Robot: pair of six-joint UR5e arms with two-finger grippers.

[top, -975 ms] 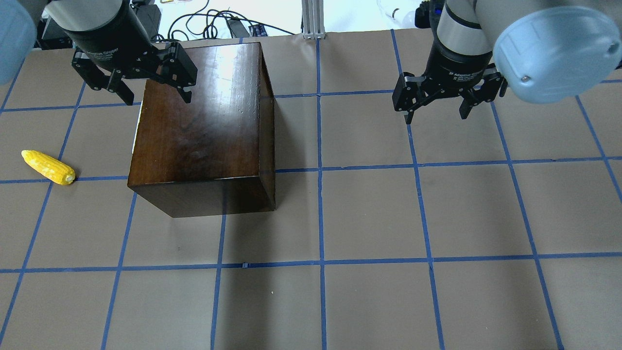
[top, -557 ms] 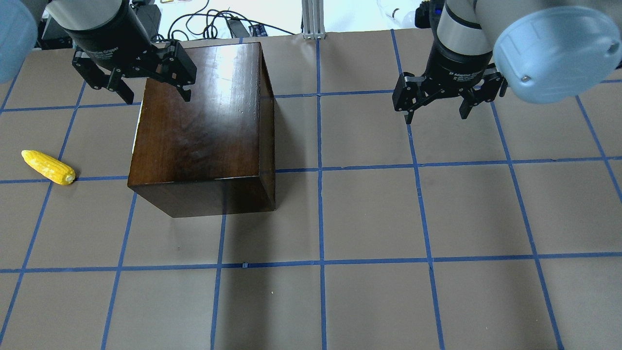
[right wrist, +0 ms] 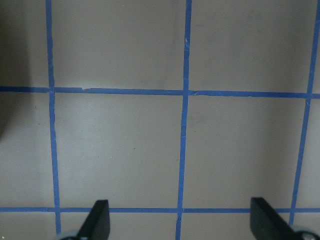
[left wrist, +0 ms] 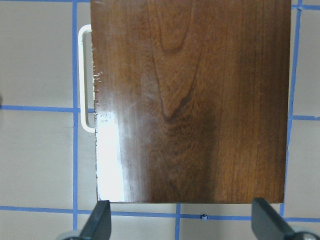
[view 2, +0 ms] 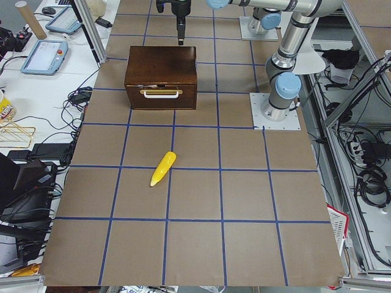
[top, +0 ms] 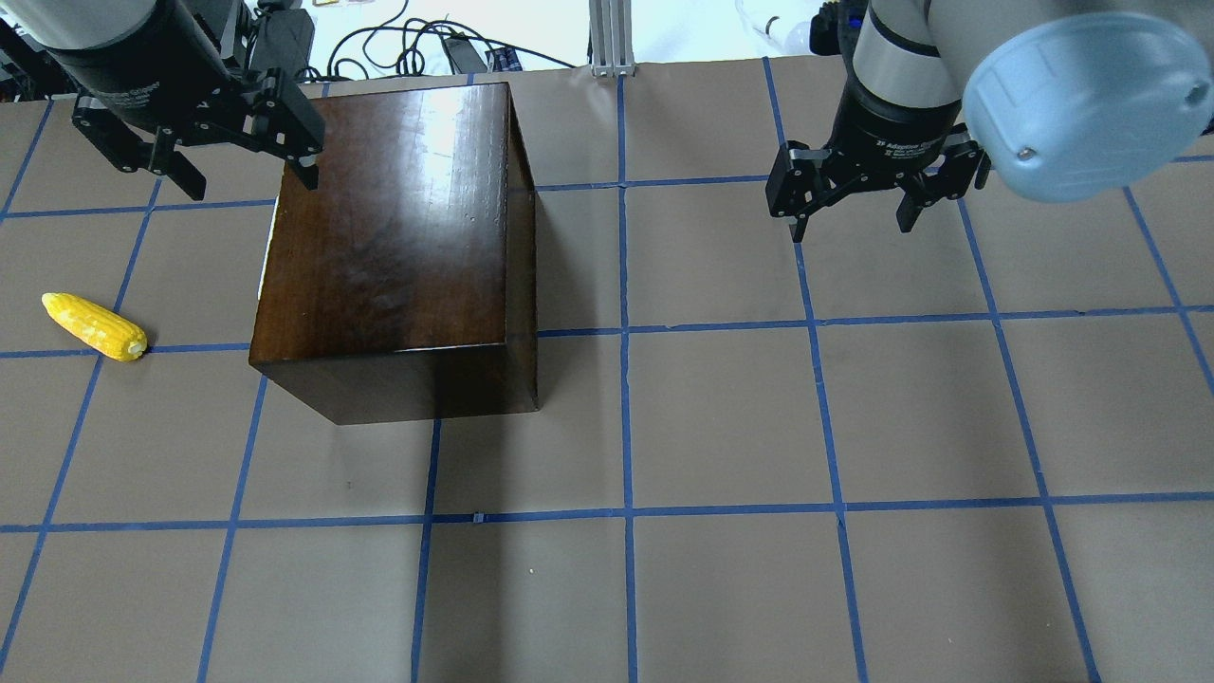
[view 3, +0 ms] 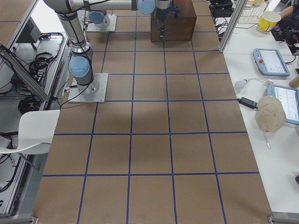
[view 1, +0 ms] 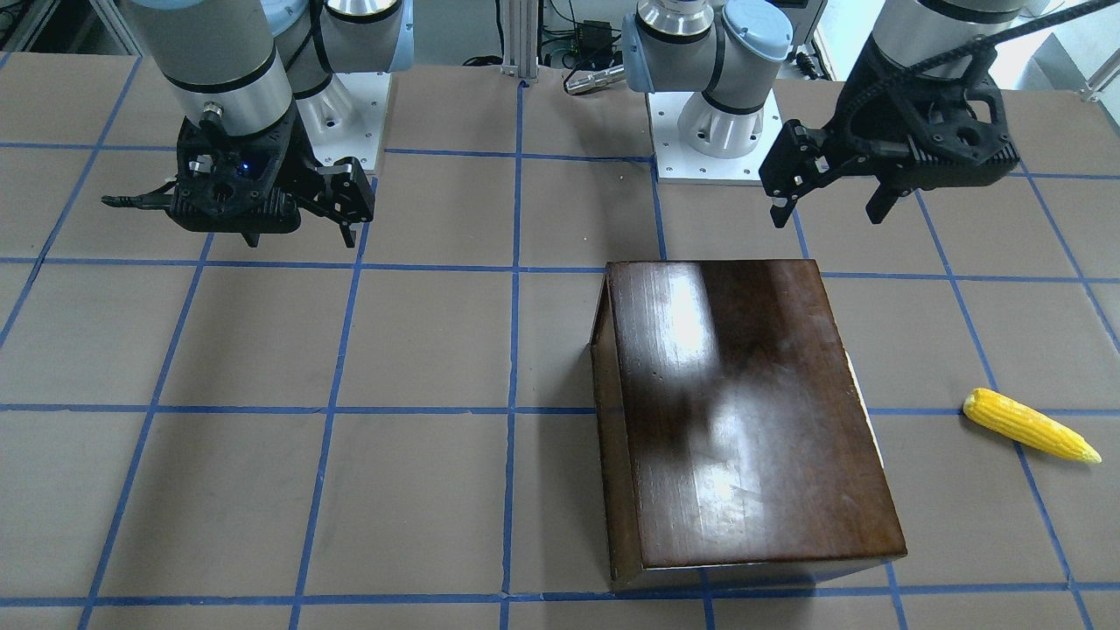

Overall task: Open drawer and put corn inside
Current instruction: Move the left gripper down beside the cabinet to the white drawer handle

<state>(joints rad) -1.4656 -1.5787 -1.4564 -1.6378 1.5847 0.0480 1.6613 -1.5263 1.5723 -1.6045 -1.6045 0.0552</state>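
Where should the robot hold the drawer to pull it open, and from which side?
Probably the pale bar handle on the drawer front, approached from the side of the wooden box facing the corn. The bar stands off the panel, leaving a gap behind it.

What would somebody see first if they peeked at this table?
A big shiny dark-brown wooden box sits on the table, its drawer shut. A little bright-yellow corn lies alone beside it, on the handle side. The left end effector hangs open by a box corner, the right end effector open farther right.
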